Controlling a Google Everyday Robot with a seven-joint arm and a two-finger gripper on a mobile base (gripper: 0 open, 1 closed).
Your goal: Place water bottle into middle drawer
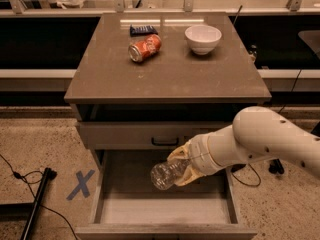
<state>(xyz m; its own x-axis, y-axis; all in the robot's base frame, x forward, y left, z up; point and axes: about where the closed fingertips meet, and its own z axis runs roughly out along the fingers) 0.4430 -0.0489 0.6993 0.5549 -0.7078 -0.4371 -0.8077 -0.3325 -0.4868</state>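
A: How will the water bottle (161, 175) handle?

B: Lightly, by the look of it. It is clear, thin plastic with crinkled walls, and no liquid can be made out inside, so it probably weighs little. The walls likely dent under a hard squeeze, and the smooth skin could slip under a soft one.

A: Where is the best hold?

B: Across the body, near the middle. That is about where the gripper (177, 168) has it. The yellowish fingers (181, 153) pinch the bottle between them, one above and one below.

A: And where is the bottle?

B: It hangs over the open middle drawer (160, 210), above the back half of the floor and a little toward 3 o'clock from centre. It is tilted, with its rounded free end pointing to about 8 o'clock and the other end hidden in the grip. The white arm reaches in from 3 o'clock.

A: Any worry at release?

B: A round, light bottle tends to roll on a pale bare floor, though the thin side walls should stop it. A low release looks gentler.

A: Could it be mistaken for anything else?

B: Hardly. The orange soda can (145, 48) lies on the bench (165, 81) at 11 o'clock and the white bowl (203, 38) at 1 o'clock, both well apart from the drawer.
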